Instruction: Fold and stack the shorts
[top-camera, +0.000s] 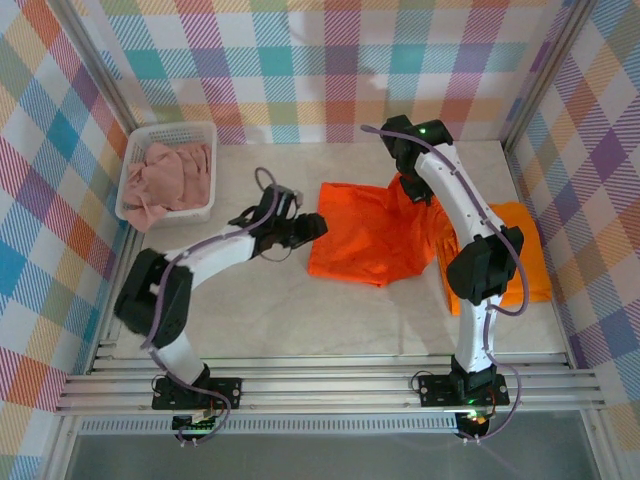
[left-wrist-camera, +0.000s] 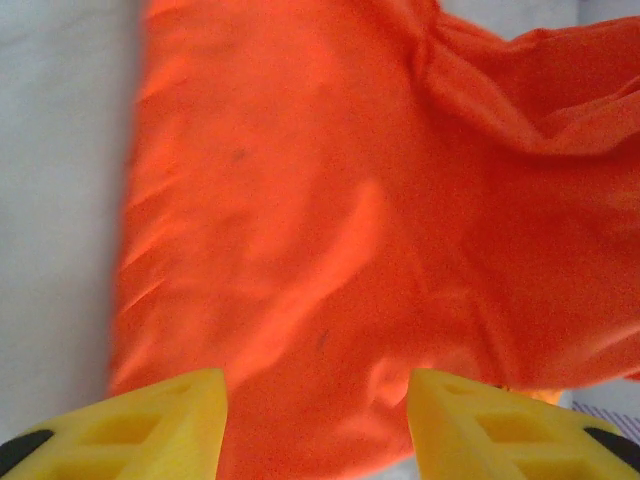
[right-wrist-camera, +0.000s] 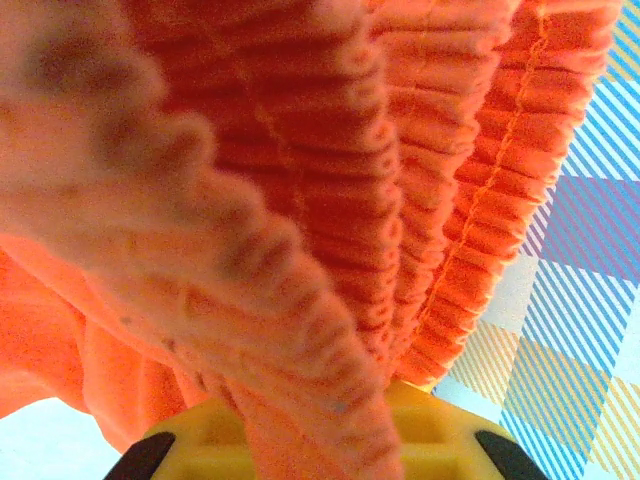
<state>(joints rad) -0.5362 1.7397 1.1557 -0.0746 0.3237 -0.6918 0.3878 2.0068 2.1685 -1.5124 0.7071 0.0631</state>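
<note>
- The spread orange shorts (top-camera: 365, 240) lay at the middle of the pale bench (top-camera: 300, 320), a smooth, thin cloth with soft creases, flat on its nine o'clock side and bunched towards one o'clock.
- The folded orange shorts (top-camera: 528, 245) sat at three o'clock on the bench, a neat flat rectangle partly under the right arm.
- The pink shorts (top-camera: 170, 175) were crumpled in a heap inside the white mesh basket (top-camera: 175, 126) at ten o'clock (a rounded plastic rectangle).
- The left claw (top-camera: 310, 228) sat at the nine o'clock edge of the spread shorts.
- The left wrist view added what the overhead view could not: the left claw (left-wrist-camera: 318, 390) stood released, its yellow ribbed fingers (left-wrist-camera: 150, 420) apart over the straight edge of the cloth (left-wrist-camera: 330, 200), with bare bench at nine o'clock.
- The right claw (top-camera: 412, 190) met the spread shorts at their one o'clock corner.
- Close up, the right claw (right-wrist-camera: 320, 425) was clenched on the gathered waistband (right-wrist-camera: 400, 150) of those shorts (tight ribbed ruffles, a stitched seam along them), which rose from between the yellow fingers.
- That view also caught the plaid wall (right-wrist-camera: 580, 300) at four o'clock.
</note>
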